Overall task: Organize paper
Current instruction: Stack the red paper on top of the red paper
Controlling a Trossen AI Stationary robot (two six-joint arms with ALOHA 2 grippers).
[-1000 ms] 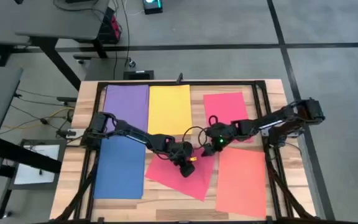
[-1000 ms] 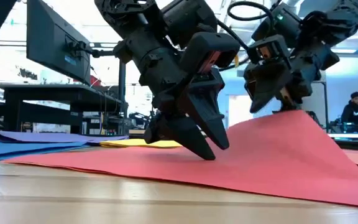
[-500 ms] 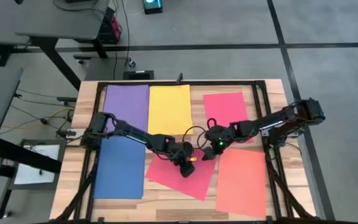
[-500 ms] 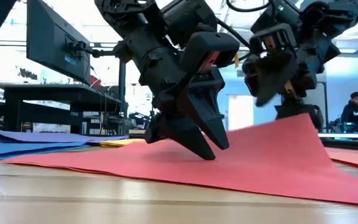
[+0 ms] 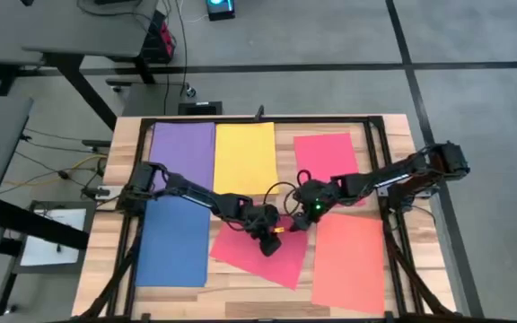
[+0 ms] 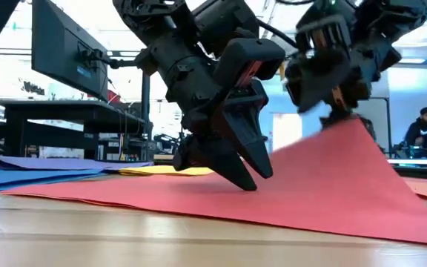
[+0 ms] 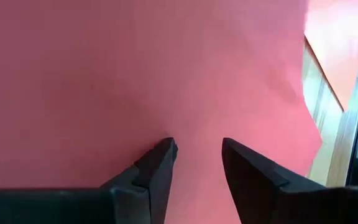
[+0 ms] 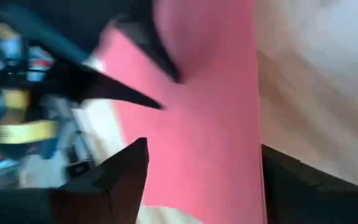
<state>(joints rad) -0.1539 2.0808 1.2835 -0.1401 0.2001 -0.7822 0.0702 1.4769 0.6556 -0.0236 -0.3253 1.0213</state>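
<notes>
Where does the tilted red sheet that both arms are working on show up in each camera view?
High view: red sheet, bottom centre, under both grippers.
Low view: red sheet spans the foreground, peaking at right.
Left wrist view: it fills the picture.
Right wrist view: a central pink-red band.
Shared landmark: the left gripper pressing on it.

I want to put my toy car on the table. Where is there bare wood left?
Bare wood shows along the front edge below the blue sheet and the tilted red sheet, and beside the orange sheet. The middle is crowded: the left end effector and right end effector meet over the red sheet.
</notes>
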